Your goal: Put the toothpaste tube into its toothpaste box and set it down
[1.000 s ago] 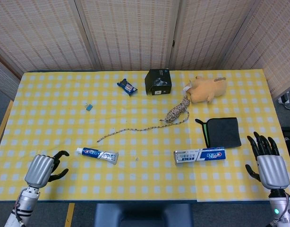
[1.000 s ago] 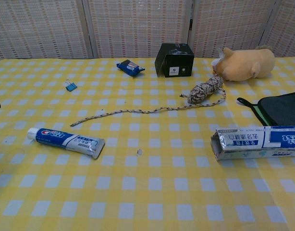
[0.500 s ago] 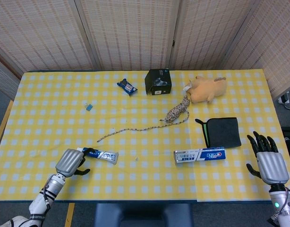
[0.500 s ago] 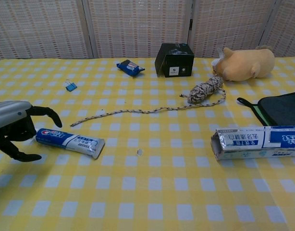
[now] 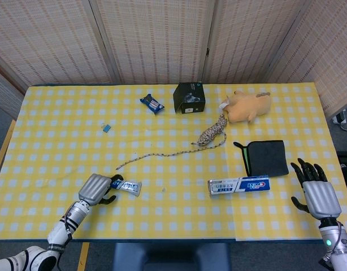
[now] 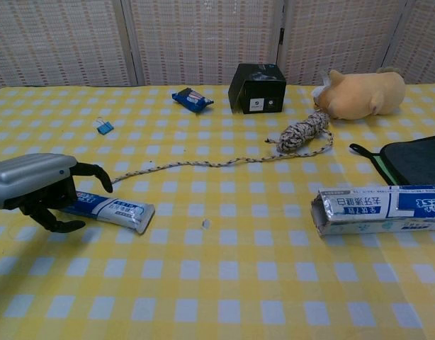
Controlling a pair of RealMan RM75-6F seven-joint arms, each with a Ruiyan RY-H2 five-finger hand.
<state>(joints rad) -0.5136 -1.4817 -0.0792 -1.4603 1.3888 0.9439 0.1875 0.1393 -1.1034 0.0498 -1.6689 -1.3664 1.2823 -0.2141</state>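
Blue-white toothpaste tube (image 6: 113,209) seemingly under fingers (image 6: 95,172)

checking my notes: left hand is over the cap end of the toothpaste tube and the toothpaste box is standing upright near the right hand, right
Not quite. The toothpaste box is lying flat on its side, not standing upright; the head view shows this, and the chest view shows its open end facing left. The rest holds: the left hand is over the cap end of the toothpaste tube, and the box lies near the right hand.
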